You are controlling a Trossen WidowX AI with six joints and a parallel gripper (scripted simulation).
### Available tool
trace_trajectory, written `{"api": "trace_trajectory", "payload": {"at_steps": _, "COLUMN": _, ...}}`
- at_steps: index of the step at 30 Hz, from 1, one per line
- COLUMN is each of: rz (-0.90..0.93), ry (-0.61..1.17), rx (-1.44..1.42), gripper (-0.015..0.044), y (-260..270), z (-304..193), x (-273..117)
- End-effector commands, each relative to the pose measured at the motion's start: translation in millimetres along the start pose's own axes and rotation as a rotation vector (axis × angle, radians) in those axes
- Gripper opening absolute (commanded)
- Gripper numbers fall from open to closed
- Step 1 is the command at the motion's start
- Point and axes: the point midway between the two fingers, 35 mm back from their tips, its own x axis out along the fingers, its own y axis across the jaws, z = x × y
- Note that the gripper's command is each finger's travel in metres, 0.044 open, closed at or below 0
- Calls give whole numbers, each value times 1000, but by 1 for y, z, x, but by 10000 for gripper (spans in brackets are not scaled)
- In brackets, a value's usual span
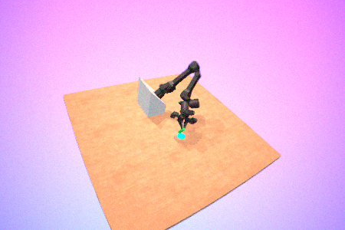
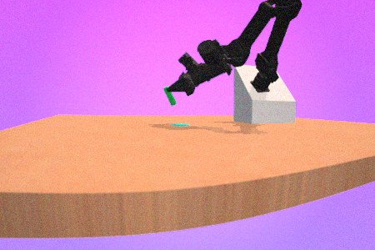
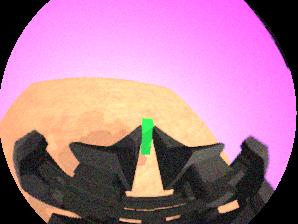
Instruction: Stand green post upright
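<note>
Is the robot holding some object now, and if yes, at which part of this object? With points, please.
Yes: the green rectangular post (image 1: 182,130) (image 2: 171,97) (image 3: 146,136), gripped near its upper end, the lower end hanging free.
</note>
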Motion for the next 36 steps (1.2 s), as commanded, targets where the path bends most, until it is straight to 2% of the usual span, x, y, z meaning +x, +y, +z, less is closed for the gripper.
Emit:
{"api": "trace_trajectory", "payload": {"at_steps": 1, "rz": -2, "ry": -21, "rx": 16, "gripper": 22, "y": -2, "z": -1, "x": -4}}
{"api": "trace_trajectory", "payload": {"at_steps": 36, "rz": 75, "ry": -235, "rx": 162, "gripper": 22, "y": 0, "z": 8, "x": -37}}
